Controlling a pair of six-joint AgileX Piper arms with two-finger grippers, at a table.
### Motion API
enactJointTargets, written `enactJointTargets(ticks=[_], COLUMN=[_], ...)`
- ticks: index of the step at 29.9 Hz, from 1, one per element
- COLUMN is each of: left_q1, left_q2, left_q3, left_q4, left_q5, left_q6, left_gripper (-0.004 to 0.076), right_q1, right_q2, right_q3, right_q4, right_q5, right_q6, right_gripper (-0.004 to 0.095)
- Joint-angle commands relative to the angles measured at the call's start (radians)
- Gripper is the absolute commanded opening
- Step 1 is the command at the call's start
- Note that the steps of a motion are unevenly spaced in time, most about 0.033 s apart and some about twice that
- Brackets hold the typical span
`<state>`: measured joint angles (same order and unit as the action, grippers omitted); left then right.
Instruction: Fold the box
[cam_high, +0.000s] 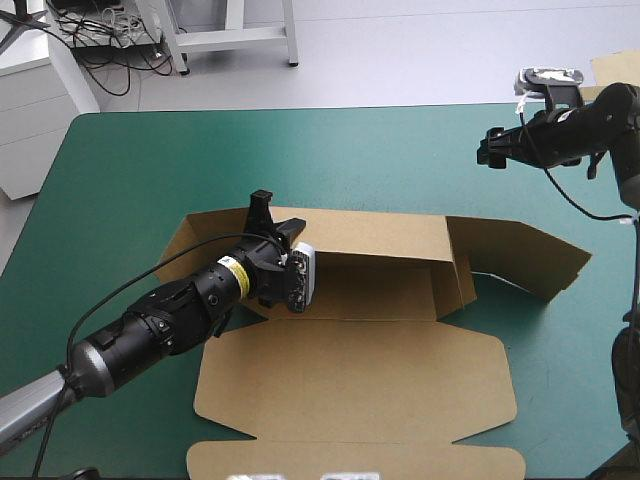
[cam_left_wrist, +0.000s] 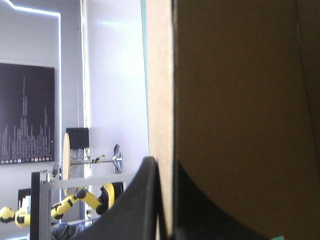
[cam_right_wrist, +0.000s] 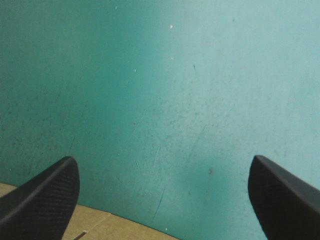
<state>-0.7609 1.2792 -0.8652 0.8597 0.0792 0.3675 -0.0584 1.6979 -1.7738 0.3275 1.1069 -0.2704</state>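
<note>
Our left gripper (cam_left_wrist: 165, 167) is clenched on the box (cam_high: 370, 390). In its wrist view the two black fingers (cam_left_wrist: 137, 205) stand all but together. The pale cut edge of the far wall (cam_left_wrist: 160, 75) runs up between them. From above we see that this wall leans over the box and that we hold it near its left end, one finger on each face. Just left of our grip, a flap (cam_high: 190, 240) lies out on the teal-green cover (cam_high: 120, 180).

The box sits in the middle of the table, an open brown tray. Its lid (cam_high: 360, 440) lies flat toward the near edge. At the right end a short side wall (cam_high: 465, 275) is raised, and beyond it a wide end flap (cam_high: 525, 255) spreads out to the right.

Our right gripper (cam_high: 488, 152) is released. In its wrist view the fingers stand wide apart, with only bare cover between them and a strip of brown board low at their bases. In the high view it hangs over the far right part of the table, beyond the end flap and touching nothing.
</note>
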Motion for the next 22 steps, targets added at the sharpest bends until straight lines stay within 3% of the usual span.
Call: enactJointTargets(ticks=[1,7,15,22], left_q1=[-0.019,-0.017,0.081,0.092], left_q2=[-0.001,-0.001,-0.016,-0.016], left_q3=[-0.006,-0.006,-0.022,-0.025], left_q4=[-0.037,-0.041,-0.057,-0.017], left_q5=[-0.097,-0.079,-0.106,-0.102], left_q6=[-0.020,-0.020,-0.146,-0.147], left_gripper=[-0.0010,-0.0010,-0.0010,-0.0010], right_q1=[-0.004,-0.004,-0.004,-0.002], right_q2=[-0.001,0.035,0.027,0.019], right_q3=[-0.037,-0.037,-0.037,-0.004], right_q4=[0.011,-0.031,-0.031,0.013], right_q5=[0.033,0.137,0.145,0.146], right_q6=[0.001,0.001,0.010,0.005], right_gripper=[0.0842,0.0842,0.0842,0.0842])
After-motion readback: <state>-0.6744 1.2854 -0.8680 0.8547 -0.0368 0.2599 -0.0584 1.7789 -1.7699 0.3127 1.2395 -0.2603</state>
